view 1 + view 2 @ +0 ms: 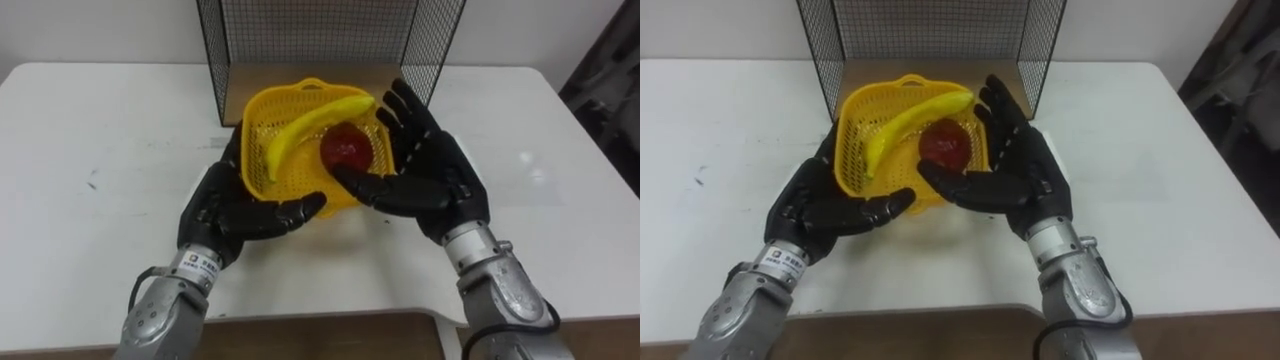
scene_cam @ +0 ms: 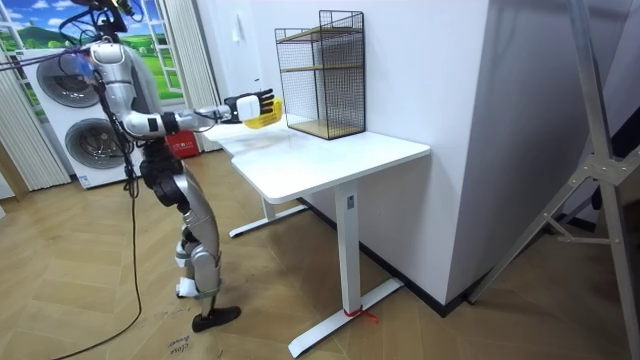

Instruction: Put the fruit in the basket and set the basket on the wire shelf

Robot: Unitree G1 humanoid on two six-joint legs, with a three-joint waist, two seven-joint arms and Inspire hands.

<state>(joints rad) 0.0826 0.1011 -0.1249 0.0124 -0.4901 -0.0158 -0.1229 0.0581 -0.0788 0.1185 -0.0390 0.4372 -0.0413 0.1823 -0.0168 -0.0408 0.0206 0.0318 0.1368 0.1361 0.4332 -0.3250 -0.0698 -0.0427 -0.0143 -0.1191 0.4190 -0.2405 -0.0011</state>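
The basket (image 1: 257, 125) sits between the left hand (image 1: 225, 212) and right hand (image 1: 432, 168), both spread flat against it; banana (image 1: 305, 127) and apple (image 1: 347, 148) inside.

The banana (image 1: 305, 128) and apple (image 1: 347, 148) lie in the basket (image 1: 258, 112), between the left hand (image 1: 225, 215) and right hand (image 1: 435, 175), over the counter (image 1: 100, 150), before the wire shelf (image 1: 320, 30).

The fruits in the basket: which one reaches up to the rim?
The yellow banana: it lies slanted, its upper end at the basket's rim; the round red fruit sits low inside.
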